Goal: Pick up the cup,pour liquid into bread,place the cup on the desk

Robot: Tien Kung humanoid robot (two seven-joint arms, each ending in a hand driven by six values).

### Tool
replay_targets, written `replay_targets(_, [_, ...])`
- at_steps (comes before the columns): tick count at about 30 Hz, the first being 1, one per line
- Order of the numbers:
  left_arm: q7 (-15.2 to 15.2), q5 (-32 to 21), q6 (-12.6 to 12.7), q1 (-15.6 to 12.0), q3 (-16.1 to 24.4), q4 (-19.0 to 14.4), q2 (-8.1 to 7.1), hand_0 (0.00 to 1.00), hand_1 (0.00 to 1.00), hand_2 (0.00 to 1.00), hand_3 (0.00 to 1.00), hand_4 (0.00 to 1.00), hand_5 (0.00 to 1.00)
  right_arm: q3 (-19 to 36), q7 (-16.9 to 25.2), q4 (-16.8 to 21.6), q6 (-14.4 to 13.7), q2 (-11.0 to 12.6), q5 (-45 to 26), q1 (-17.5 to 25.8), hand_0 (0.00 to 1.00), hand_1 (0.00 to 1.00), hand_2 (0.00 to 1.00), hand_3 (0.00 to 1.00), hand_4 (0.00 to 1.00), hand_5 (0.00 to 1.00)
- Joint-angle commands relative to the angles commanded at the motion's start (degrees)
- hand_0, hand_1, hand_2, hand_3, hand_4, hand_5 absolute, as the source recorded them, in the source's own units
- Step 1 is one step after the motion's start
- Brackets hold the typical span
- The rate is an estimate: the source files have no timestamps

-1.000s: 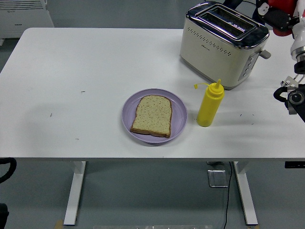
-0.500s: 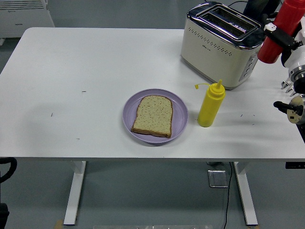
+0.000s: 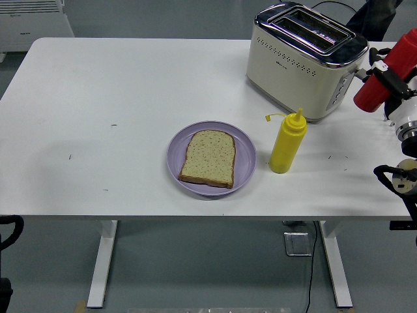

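A red bottle (image 3: pixel 383 83) is held tilted at the far right, above the table's right edge and beside the toaster. My right hand (image 3: pixel 395 79) is shut on it; the hand's white wrist (image 3: pixel 408 119) shows below it. A slice of bread (image 3: pixel 208 158) lies on a purple plate (image 3: pixel 245 158) near the table's front middle, well left of the hand. A yellow squeeze bottle (image 3: pixel 287 142) stands upright just right of the plate, its cap hanging off on a strap. A dark part of my left arm (image 3: pixel 8 229) rests at the lower left edge, below the table.
A cream and chrome toaster (image 3: pixel 303 59) stands at the back right, close to the red bottle. The white table (image 3: pixel 117 98) has its front edge near the plate. A black cable runs behind the toaster.
My right hand has brought the red bottle down into view and lower along the right edge, and it now tilts more. The bread, plate and yellow bottle have not moved.
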State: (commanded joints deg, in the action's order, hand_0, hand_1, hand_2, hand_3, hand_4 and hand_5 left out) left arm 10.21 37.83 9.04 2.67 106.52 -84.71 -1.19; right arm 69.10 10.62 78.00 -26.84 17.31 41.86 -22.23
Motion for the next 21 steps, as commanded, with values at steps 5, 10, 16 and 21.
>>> replay_targets(5, [0.03,0.00,0.02,-0.10,-0.05,-0.03,-0.03,0.721,0.735,0.728,0.666,0.641,0.998,-1.04,2.99,-1.08,-0.80,0.11,3.38,1.62,0.099,0.175,0.284,0.358,0.461,0.120])
replay_targets(10, [0.03,0.00,0.02,-0.10,-0.28,-0.02,-0.07,0.721,0.735,0.728,0.666,0.641,0.998,-2.67,6.57,-2.58,-1.39,-0.01,3.76,2.93,0.099,0.175,0.284,0.358,0.461,0.125])
replay_targets(16, [0.06,0.02,0.02,-0.15,-0.31,-0.04,-0.12,0.721,0.735,0.728,0.666,0.640,0.998,-6.57,11.44,-4.79,-2.87,-0.26,4.44,4.18,0.114,0.172,0.285,0.356,0.471,0.144])
replay_targets(21, [0.04,0.01,-0.01,-0.24,-0.58,-0.01,-0.12,0.721,0.735,0.728,0.666,0.640,0.998,-8.53,13.29,-6.83,-2.34,-1.39,5.31,4.89,0.132,0.180,0.290,0.359,0.472,0.147])
